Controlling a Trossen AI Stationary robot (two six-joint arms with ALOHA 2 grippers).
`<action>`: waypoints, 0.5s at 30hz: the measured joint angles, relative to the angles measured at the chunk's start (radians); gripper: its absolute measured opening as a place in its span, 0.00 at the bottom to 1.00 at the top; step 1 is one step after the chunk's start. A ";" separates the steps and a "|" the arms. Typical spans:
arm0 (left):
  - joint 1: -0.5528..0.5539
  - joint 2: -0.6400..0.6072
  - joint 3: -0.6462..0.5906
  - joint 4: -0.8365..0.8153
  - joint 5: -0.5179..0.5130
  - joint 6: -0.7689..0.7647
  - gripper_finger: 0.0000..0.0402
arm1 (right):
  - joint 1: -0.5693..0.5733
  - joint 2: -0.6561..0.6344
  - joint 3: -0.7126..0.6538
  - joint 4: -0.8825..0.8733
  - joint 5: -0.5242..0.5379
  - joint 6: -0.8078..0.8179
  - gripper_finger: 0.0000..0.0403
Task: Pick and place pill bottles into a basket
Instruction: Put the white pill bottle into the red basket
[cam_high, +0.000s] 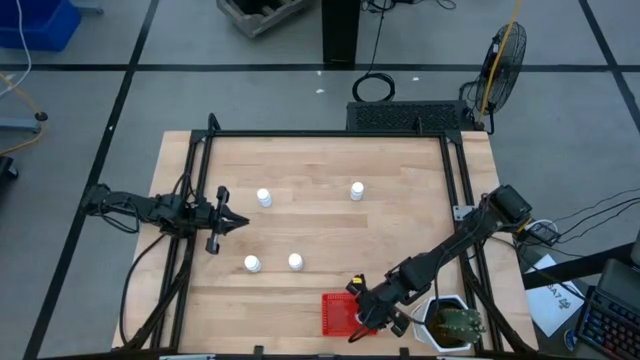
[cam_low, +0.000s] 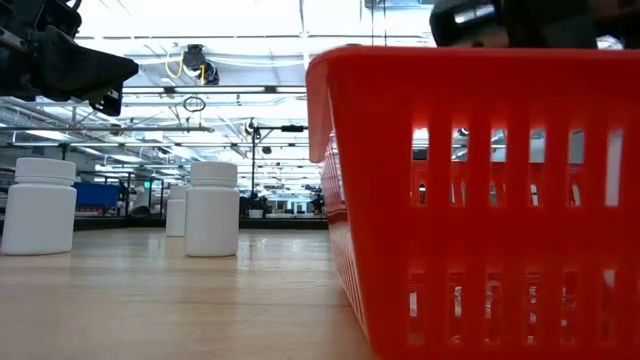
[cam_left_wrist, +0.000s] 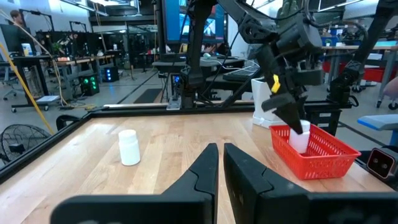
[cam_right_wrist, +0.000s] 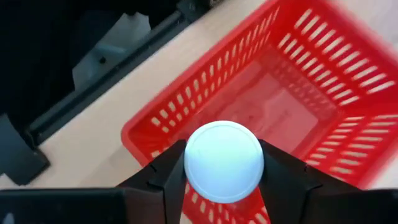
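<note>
A: Right wrist view first. What is held?

B: A white pill bottle (cam_right_wrist: 224, 162) is clamped between the right gripper's (cam_right_wrist: 224, 167) two dark fingers, cap up. It is hung inside the red basket (cam_right_wrist: 323, 93), between its walls.

A: How should it be let go well?

B: It should probably be moved over the bare floor, lowered, and only then freed, so it is not knocked over.

A: And the rest?

B: The left gripper (cam_high: 238, 222) is parked at the table's left, fingers together. Four bottles are left standing on the wooden table (cam_high: 400, 230), like this one (cam_high: 252, 264).
</note>
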 joint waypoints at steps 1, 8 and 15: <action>0.000 0.000 0.000 0.000 0.000 0.000 0.08 | 0.001 0.008 0.000 0.013 -0.002 0.004 0.40; 0.000 0.000 0.000 0.001 0.000 0.000 0.08 | 0.006 0.025 0.002 0.028 -0.003 0.025 0.40; 0.000 0.000 0.000 0.000 0.000 0.000 0.08 | 0.015 0.024 0.001 0.037 -0.004 0.033 0.46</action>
